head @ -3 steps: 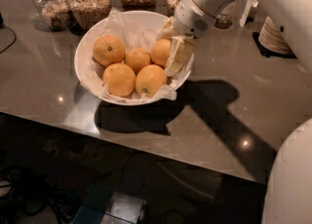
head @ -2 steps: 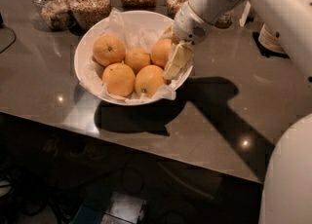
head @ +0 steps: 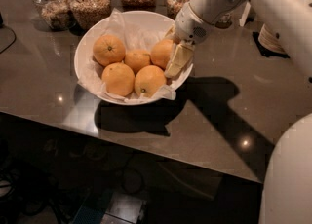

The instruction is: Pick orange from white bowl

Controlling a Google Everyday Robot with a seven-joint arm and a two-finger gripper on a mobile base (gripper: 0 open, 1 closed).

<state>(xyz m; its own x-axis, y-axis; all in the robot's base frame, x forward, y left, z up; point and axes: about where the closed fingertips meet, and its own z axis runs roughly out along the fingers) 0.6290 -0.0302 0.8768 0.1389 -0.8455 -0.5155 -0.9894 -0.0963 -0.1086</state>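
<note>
The white bowl (head: 87,47), lined with crumpled white paper, stands on the dark counter and holds several oranges. The orange (head: 161,52), deep orange with no stem dot showing, lies at the bowl's right side. My gripper (head: 173,58) reaches down into the bowl from the upper right and sits right against that orange's right side, covering part of it. The other oranges lie to its left and front: a large one with a stem dot (head: 108,49), a smaller one (head: 137,60) and two paler ones (head: 118,79) (head: 149,80).
Several glass jars of grains and nuts (head: 91,5) stand in a row just behind the bowl. A stack of plates (head: 273,38) is at the right, behind my arm. The counter's front edge (head: 146,142) runs below the bowl.
My gripper has shifted slightly down and right at the bowl's right side. The oranges and bowl have not moved.
</note>
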